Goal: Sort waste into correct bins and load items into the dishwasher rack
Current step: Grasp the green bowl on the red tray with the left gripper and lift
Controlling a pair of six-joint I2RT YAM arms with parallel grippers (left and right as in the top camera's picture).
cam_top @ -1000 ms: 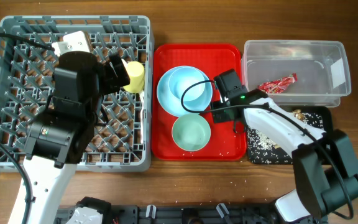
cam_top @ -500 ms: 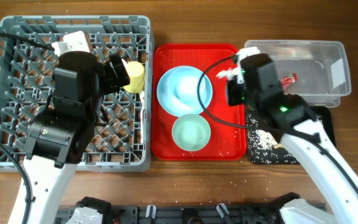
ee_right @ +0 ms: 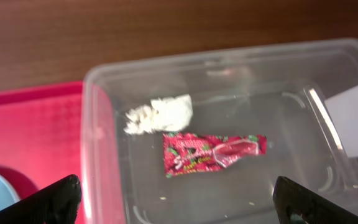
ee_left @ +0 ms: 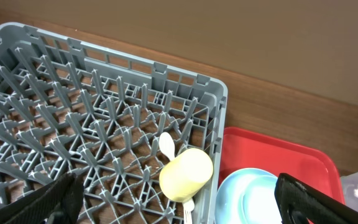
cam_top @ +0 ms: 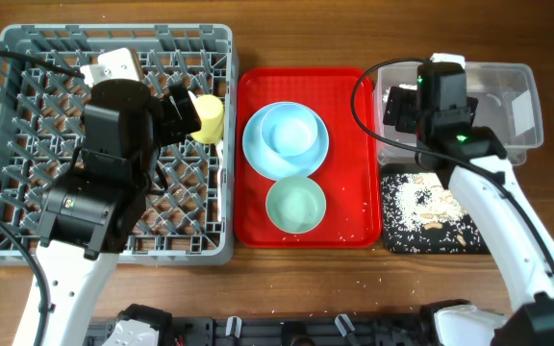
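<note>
We are holding left gripper [ee_left: 176, 194] and right gripper [ee_right: 176, 196] spread. We are holding the right gripper above the clear tub [ee_right: 101, 137].

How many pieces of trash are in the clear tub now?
2. A crumpled white napkin lies on the clear tub floor near the wall by the red tray; a red snack wrapper lies just beside it. The tub's near end is out of view.

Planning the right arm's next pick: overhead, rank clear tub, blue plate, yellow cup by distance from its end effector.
1. Clear tub, under the right end effector.
2. Blue plate, left, on red tray.
3. Yellow cup, far left, in rack.
</note>
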